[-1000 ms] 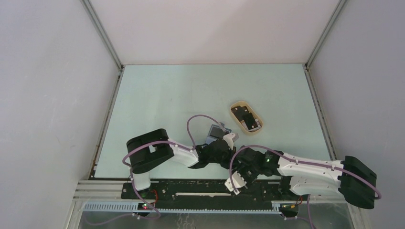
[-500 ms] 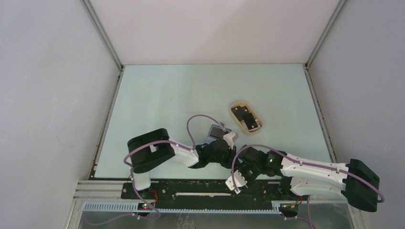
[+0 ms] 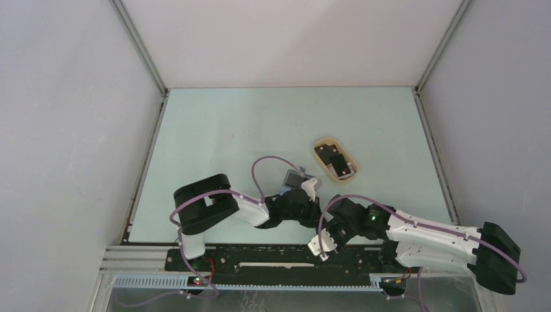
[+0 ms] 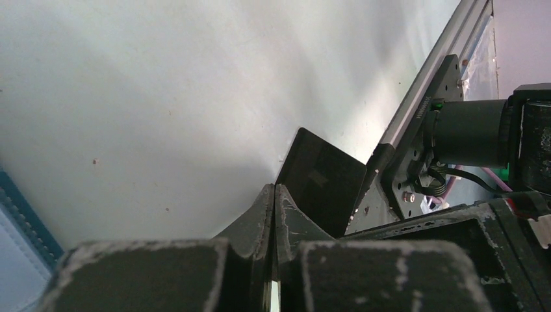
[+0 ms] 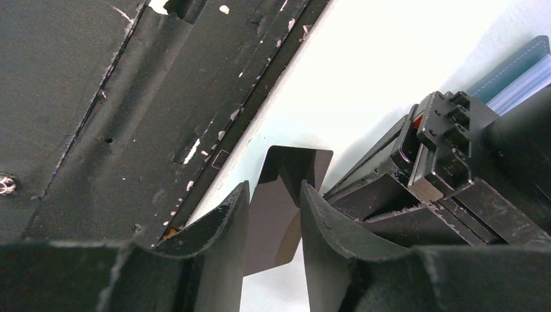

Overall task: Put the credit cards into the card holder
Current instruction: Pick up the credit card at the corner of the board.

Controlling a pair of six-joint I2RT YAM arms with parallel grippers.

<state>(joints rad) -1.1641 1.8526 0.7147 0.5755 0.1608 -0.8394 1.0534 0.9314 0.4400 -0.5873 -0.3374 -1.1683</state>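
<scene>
The beige tray on the surface holds a few dark cards; the blue wallet lies near it, half hidden by the left arm, and its contents cannot be made out. The left claw is clenched on one dark card by the surface's front edge. The right claw stands parted with that card showing in its gap, and I cannot tell whether it touches
</scene>
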